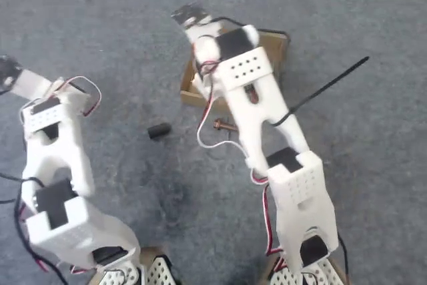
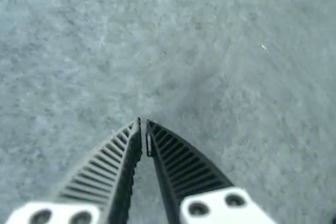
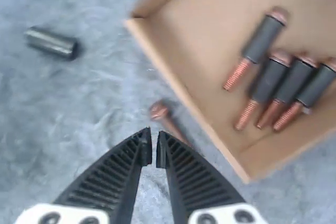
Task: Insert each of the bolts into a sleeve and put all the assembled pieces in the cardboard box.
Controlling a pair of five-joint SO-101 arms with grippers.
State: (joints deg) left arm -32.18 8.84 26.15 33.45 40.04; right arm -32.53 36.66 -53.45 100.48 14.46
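A loose copper bolt (image 3: pixel 161 115) lies on the grey carpet just outside the cardboard box (image 3: pixel 173 85), right ahead of my right gripper (image 3: pixel 153 148), which is shut with nothing in it. A black sleeve (image 3: pixel 52 43) lies on its side farther off on the carpet. Several assembled bolt-and-sleeve pieces (image 3: pixel 268 80) lie side by side inside the box. From above, the bolt (image 1: pixel 223 125) and sleeve (image 1: pixel 159 131) sit in front of the box (image 1: pixel 189 93), which the right arm largely covers. My left gripper (image 2: pixel 143 129) is shut over bare carpet at the far left (image 1: pixel 13 79).
A black cable tie (image 1: pixel 327 88) sticks out from the right arm over the carpet to the right of the box. The right gripper (image 1: pixel 190 17) hangs by the box's near side. Open carpet lies between the two arms.
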